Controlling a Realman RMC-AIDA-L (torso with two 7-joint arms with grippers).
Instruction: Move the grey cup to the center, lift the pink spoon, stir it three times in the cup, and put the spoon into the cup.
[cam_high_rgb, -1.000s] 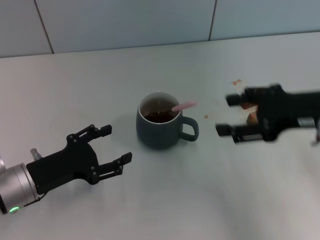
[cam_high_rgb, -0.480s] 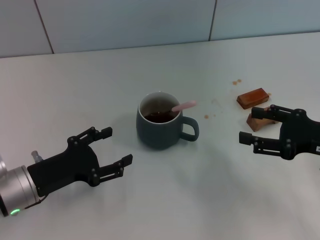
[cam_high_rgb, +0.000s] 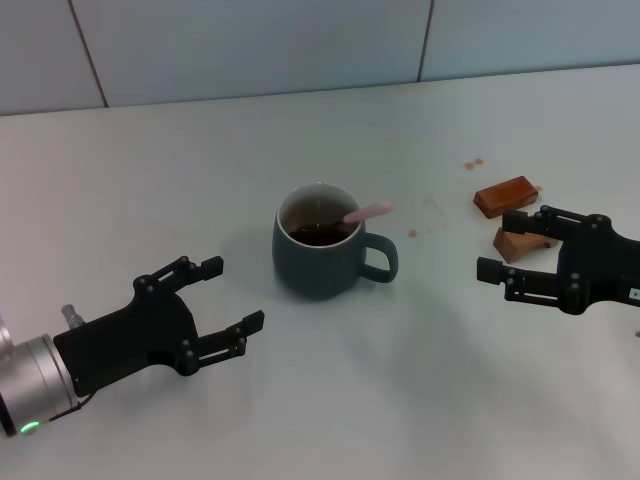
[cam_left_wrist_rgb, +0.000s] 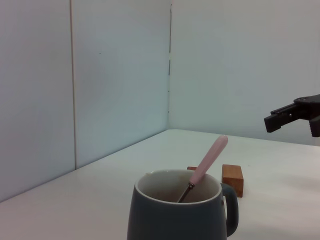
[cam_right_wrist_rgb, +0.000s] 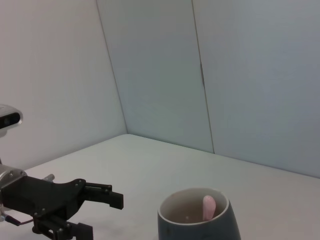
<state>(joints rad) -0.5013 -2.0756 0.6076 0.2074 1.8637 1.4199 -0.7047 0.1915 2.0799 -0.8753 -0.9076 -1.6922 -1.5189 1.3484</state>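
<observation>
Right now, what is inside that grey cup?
The pink spoon stands in the grey cup, handle leaning over the rim, above dark brown liquid. The spoon's bowl is mostly hidden below the rim.

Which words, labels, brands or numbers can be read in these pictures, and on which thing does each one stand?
None: no text, label, brand or number can be read in any view.
The grey cup is plain.
The pink spoon is plain.
The two brown blocks carry no print.
The left gripper and right gripper show no readable markings.
</observation>
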